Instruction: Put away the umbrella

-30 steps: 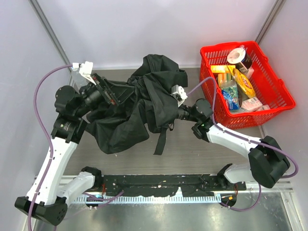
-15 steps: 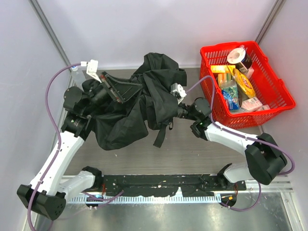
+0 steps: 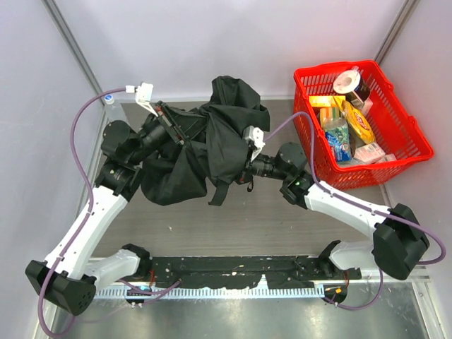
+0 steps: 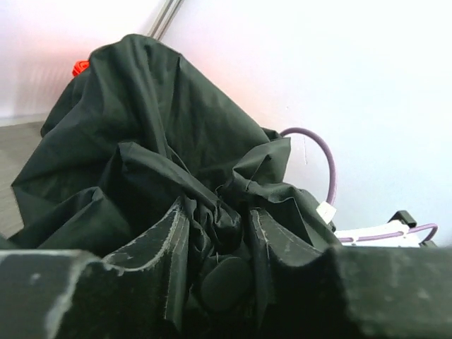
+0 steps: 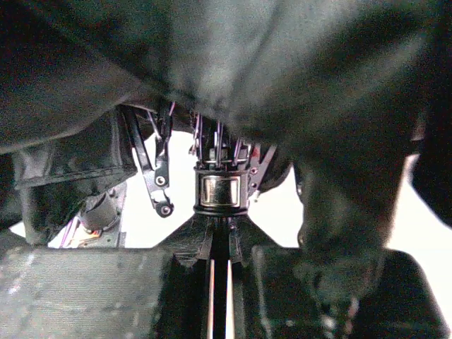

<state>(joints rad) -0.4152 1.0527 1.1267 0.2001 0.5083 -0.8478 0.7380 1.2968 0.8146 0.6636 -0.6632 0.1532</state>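
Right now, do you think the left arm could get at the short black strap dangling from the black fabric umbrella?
Probably not: the left gripper is closing on far folds of the black fabric umbrella, whose bunched bulk lies between it and the short black strap beside the right gripper.

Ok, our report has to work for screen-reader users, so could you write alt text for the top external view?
A crumpled black umbrella is held bunched above the table, with the left gripper and the right gripper pushed into its fabric from opposite sides. A red basket of packaged goods sits at the table's far right.
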